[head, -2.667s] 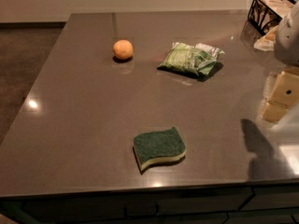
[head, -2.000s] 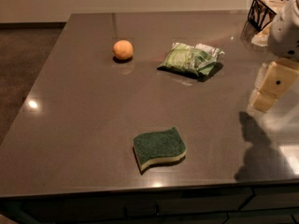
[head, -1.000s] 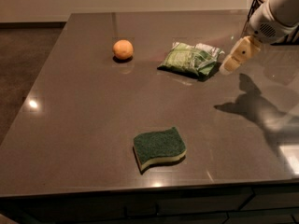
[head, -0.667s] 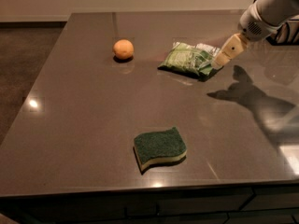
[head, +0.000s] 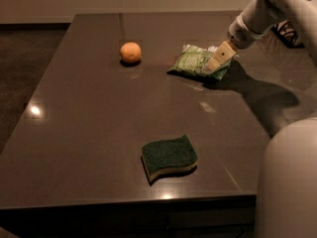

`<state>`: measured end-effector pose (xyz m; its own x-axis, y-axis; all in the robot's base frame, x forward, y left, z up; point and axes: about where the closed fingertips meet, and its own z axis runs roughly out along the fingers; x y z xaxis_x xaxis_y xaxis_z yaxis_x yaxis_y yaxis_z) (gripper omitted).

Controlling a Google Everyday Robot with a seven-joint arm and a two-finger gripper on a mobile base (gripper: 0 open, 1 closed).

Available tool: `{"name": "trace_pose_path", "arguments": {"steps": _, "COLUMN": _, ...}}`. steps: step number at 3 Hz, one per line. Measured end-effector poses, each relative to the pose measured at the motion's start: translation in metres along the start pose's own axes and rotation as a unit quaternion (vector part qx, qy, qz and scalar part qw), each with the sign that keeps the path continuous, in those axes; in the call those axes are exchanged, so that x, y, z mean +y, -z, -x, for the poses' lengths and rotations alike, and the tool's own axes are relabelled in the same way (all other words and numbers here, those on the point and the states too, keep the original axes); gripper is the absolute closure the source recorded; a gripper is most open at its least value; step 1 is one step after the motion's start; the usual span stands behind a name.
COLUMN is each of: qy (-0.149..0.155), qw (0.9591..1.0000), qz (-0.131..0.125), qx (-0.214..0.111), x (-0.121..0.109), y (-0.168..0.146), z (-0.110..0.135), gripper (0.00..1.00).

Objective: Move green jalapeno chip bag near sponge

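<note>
gripper [head: 219, 59] at the green jalapeno chip bag [head: 192, 62] toward the far edge, grasp i cannot tell; sponge [head: 169, 156] near front edge.

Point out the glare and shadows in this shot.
Camera view: dim, warm light; a bright glare spot on the table near its left edge; the arm's dark shadow spreads right of the gripper, which sits over the right end of the chip bag; the sponge casts a thin shadow.

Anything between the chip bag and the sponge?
Camera view: only bare tabletop lies between the chip bag and the sponge. The orange sits off left; pincer at the bag's right end.
</note>
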<state>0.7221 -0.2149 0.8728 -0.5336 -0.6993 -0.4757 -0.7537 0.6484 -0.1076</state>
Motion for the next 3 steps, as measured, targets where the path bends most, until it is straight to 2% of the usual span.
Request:
{"name": "trace_pose_path", "arguments": {"steps": 1, "qy": -0.001, "qw": 0.9996, "qz": 0.027, "qx": 0.002, "x": 0.007, "y": -0.02, "z": 0.012, "gripper": 0.0}}
{"name": "trace_pose_path", "arguments": {"steps": 2, "qy": 0.008, "qw": 0.9989, "qz": 0.047, "qx": 0.0, "x": 0.017, "y": -0.029, "z": 0.024, "gripper": 0.18}}
{"name": "trace_pose_path", "arguments": {"steps": 3, "qy": 0.024, "qw": 0.998, "qz": 0.057, "qx": -0.008, "x": 0.028, "y": -0.027, "z": 0.035, "gripper": 0.41}}
